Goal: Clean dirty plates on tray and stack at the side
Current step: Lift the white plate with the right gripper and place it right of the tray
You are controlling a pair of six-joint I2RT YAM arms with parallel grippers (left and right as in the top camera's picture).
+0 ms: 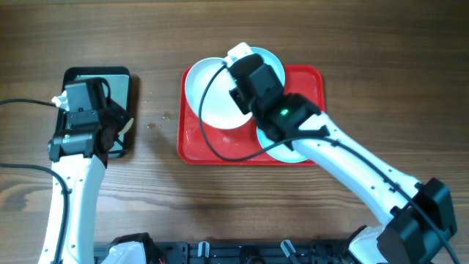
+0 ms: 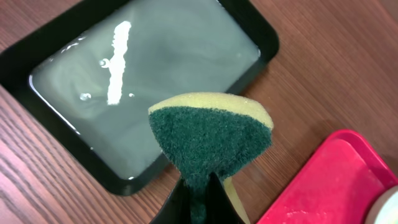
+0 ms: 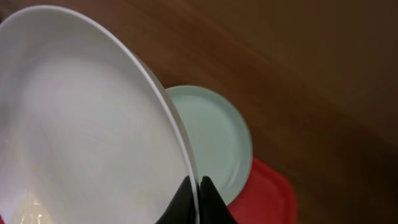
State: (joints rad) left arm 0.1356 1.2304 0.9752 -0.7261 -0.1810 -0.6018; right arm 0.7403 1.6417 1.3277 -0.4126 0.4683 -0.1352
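Note:
My right gripper (image 1: 236, 72) is shut on the rim of the white plate (image 1: 209, 92) and holds it tilted over the left part of the red tray (image 1: 220, 150). The right wrist view shows my jaws (image 3: 198, 186) pinching the white plate's edge (image 3: 81, 124), with a turquoise plate (image 3: 214, 137) and the tray (image 3: 267, 199) behind. That turquoise plate (image 1: 272, 62) lies at the tray's back. A second turquoise plate (image 1: 278, 154) is mostly hidden under my right arm. My left gripper (image 2: 202, 193) is shut on a green and yellow sponge (image 2: 208, 134), to the left of the tray (image 2: 336, 186).
A dark rectangular pan (image 1: 121, 88) holding cloudy water sits on the wooden table at the left; it also shows in the left wrist view (image 2: 143, 81) just beyond the sponge. My left arm (image 1: 73, 183) runs along the table's left side.

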